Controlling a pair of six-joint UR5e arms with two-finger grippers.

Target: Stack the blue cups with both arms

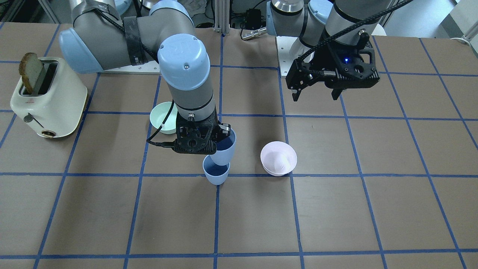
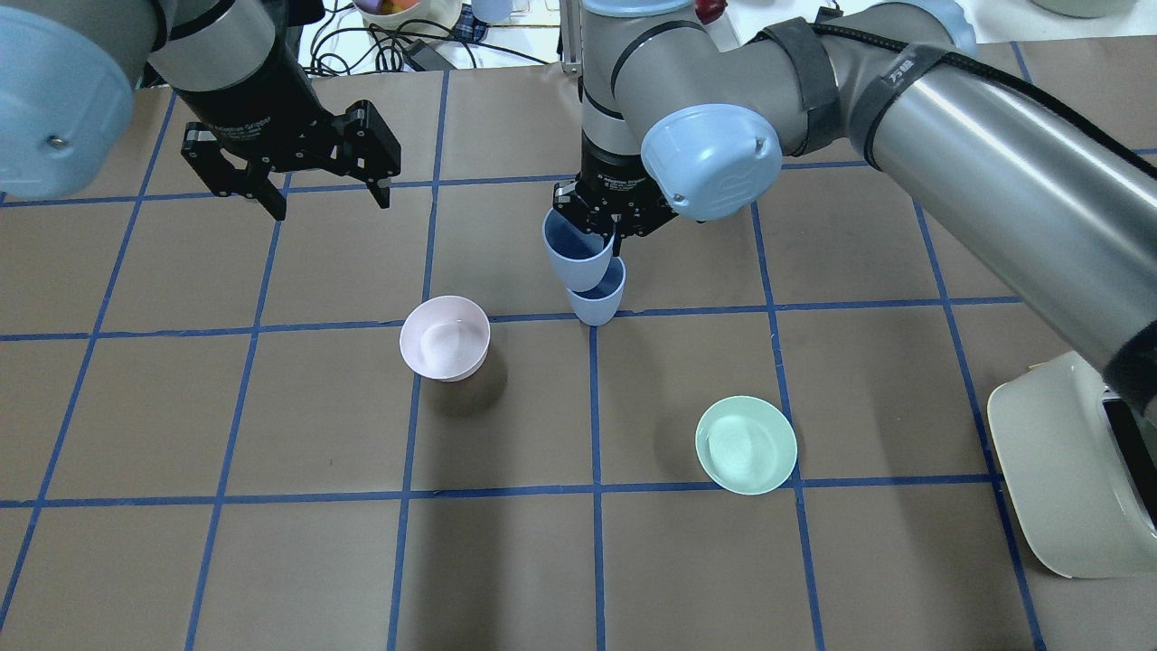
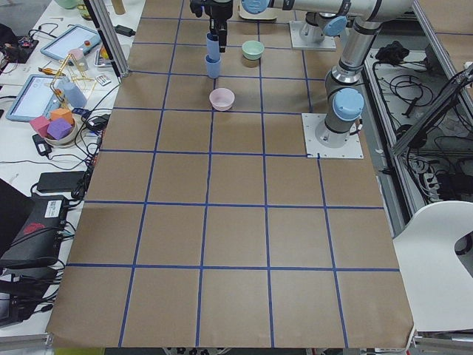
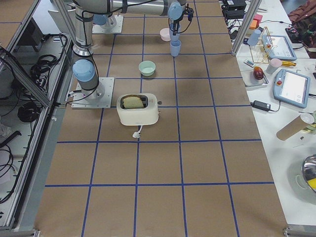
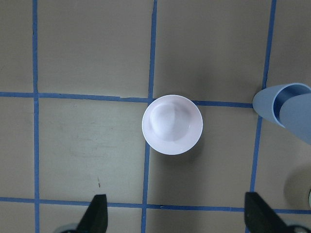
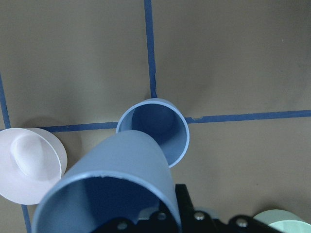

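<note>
My right gripper point(image 2: 586, 226) is shut on the rim of a pale blue cup point(image 2: 578, 258) and holds it tilted just above the second blue cup point(image 2: 598, 300), which stands upright on a blue tape line. The held cup's base hangs over the standing cup's mouth. The right wrist view shows the held cup point(image 6: 112, 189) close up and the standing cup point(image 6: 160, 128) below it. My left gripper point(image 2: 330, 203) is open and empty, raised over the table to the left of the cups. In its wrist view the standing cup point(image 5: 266, 104) sits at the right edge.
A pale pink bowl point(image 2: 445, 337) stands left of the cups, under my left gripper's view point(image 5: 172, 124). A mint-green bowl point(image 2: 746, 445) stands nearer the robot on the right. A cream toaster point(image 1: 48, 97) holding a bread slice stands at the table's right end.
</note>
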